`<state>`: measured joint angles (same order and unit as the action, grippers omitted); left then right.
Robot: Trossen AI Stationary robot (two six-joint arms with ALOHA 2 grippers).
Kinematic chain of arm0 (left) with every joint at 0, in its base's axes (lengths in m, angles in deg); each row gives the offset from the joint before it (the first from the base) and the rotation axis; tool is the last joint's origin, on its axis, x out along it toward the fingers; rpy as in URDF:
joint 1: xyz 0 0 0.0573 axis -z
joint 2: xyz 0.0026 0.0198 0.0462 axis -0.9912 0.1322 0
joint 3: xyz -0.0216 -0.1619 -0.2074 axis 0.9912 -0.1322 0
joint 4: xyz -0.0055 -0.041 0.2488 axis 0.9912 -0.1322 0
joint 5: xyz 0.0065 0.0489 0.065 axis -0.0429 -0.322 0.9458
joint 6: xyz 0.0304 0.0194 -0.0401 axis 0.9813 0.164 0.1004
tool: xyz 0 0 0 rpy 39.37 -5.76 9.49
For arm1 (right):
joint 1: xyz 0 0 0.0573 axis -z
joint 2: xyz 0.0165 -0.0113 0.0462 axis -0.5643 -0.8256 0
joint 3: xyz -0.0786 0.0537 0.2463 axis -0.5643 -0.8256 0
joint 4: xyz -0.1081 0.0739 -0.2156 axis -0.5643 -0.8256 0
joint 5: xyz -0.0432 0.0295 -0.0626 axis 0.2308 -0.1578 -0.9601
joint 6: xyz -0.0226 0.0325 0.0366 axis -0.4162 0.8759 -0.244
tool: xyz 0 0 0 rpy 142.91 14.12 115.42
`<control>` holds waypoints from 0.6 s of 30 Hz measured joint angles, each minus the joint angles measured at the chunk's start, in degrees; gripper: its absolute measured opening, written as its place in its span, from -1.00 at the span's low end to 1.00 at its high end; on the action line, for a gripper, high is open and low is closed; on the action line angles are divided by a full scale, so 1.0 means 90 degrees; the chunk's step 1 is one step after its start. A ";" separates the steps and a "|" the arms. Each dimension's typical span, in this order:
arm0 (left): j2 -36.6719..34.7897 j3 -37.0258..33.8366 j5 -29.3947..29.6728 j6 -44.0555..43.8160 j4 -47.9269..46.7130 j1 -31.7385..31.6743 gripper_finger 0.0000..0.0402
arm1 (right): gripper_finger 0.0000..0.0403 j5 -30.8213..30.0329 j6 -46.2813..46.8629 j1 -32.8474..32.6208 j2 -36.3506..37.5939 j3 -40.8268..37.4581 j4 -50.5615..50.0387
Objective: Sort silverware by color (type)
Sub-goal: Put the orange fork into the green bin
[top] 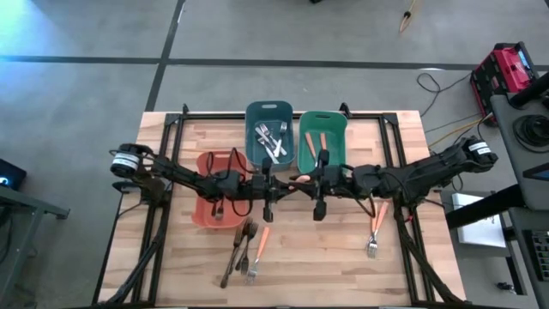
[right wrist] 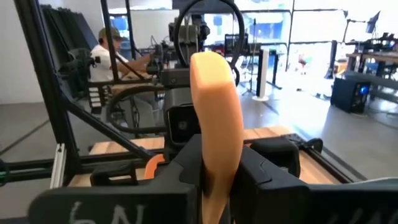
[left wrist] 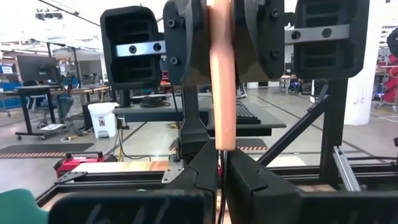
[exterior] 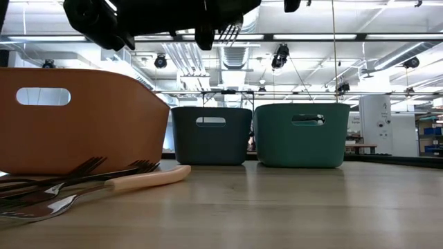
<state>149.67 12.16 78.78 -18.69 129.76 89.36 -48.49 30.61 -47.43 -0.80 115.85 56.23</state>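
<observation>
Nearest the low camera, a loose heap of forks [exterior: 62, 181] is being left lying on the boards. One pale orange handle [exterior: 149, 178] is being shown among the dark and silver tines.

The wooden table [top: 412, 257] is being used as the work surface. Three bins are being stood on it: the salmon bin [top: 199, 219] to the left, with the blue bin [top: 254, 150] and the green bin [top: 340, 129] side by side at the far edge. Silver pieces are being held in the blue bin and orange-handled ones in the green.

Both arms are being stretched inward, meeting above the table's middle, just in front of the blue and green bins. An orange-handled utensil [left wrist: 222, 74] is being carried in the air between them. It is being pinched at one end by the left gripper [left wrist: 221, 163], whose fingers are pressed together on it. The right gripper [right wrist: 214, 168] is being closed around the thick handle. This is being judged a handover.

Two more orange-handled forks [top: 375, 227] are being left on the table's right side.

Such a utensil is being judged light and stiff, with a slick metal neck. The broad handle is probably the surer place to grip, near its middle, since a pinch at the tip may let it swing.
</observation>
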 joint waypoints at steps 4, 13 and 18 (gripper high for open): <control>-0.0044 -0.0023 0.0026 -0.0181 -0.0052 0.0000 -0.95 | -0.84 -0.0024 0.0149 0.0019 0.0017 0.0312 -0.0640; -0.0425 -0.0124 -0.0055 -0.0097 -0.0518 0.0007 -0.49 | -0.84 -0.0028 0.0451 0.0154 0.0022 0.1410 -0.2719; -0.1122 -0.0310 0.0313 0.0269 -0.1263 -0.0009 -0.24 | -0.84 -0.0057 0.0869 0.0519 -0.0006 0.2288 -0.4389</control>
<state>139.58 9.37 81.60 -16.28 118.39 89.29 -49.01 38.43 -42.76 -0.85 136.44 16.74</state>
